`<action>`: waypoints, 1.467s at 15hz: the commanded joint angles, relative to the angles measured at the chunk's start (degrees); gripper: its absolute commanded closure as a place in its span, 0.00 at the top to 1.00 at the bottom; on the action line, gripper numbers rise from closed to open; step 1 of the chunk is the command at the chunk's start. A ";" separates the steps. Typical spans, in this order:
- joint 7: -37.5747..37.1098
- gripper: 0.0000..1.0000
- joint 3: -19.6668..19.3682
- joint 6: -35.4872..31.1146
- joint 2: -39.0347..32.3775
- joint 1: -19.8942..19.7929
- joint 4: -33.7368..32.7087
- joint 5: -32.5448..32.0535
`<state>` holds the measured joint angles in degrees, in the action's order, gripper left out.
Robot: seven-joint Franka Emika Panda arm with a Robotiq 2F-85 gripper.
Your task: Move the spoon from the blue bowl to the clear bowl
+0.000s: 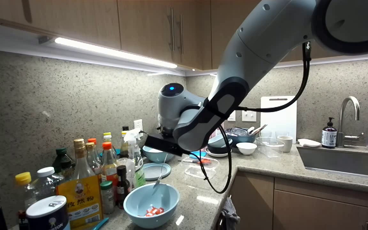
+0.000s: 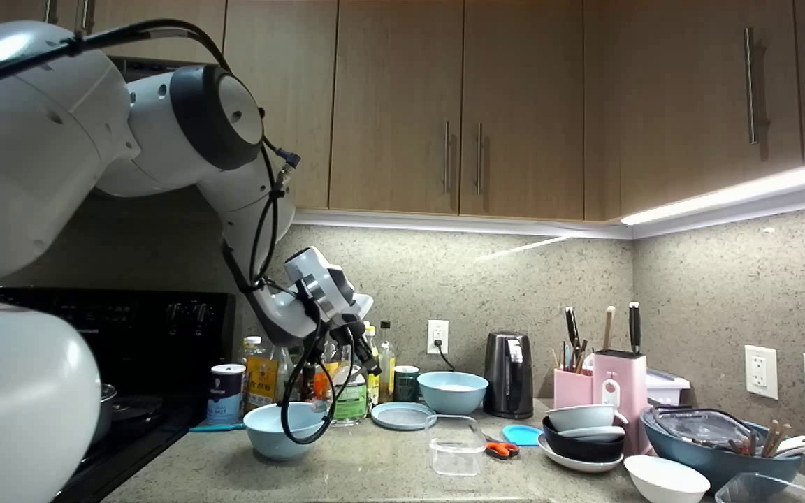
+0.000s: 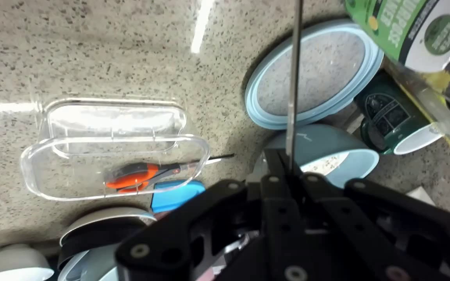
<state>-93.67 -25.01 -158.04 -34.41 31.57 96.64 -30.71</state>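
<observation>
The spoon [image 3: 294, 78] was clamped between the fingertips of the gripper [image 3: 290, 164], which were pressed together on its thin handle. In an exterior view it was seen to hang tilted, its head lowest and framed against the far inner wall of the blue bowl [image 1: 159, 198]; whether that wall was touched could not be told. Red-and-white pieces [image 1: 154, 210] were gathered at the bottom of the same bowl. The clear bowl [image 2: 457, 457], see-through and oblong, was stood on the counter [image 2: 346, 468], well apart from the blue bowl. Orange-handled scissors [image 2: 502, 449] were placed just beside it, and were seen through it in the wrist view. A round blue-rimmed disc [image 3: 307, 78] was laid flat between the blue bowl and a second light-blue bowl [image 2: 453, 398], in which pale contents were held. A dark kettle [image 2: 509, 377] was stood next to the latter. A spray bottle [image 1: 139, 174] with a green label was set near the blue bowl, and a white-lidded canister [image 1: 48, 214] was kept among the bottles [image 1: 81, 163].
</observation>
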 commanded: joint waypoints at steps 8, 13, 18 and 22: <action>-40.49 0.01 -18.47 2.61 14.89 8.78 16.43 -24.75; -43.24 0.02 -9.19 5.30 17.02 -0.55 16.67 -29.57; -50.97 0.01 -1.74 10.21 14.20 -7.70 11.50 -35.55; -56.74 0.01 7.43 17.21 9.96 -17.74 4.58 -39.38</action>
<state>-145.92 -23.21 -144.70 -20.92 20.08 106.38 -67.44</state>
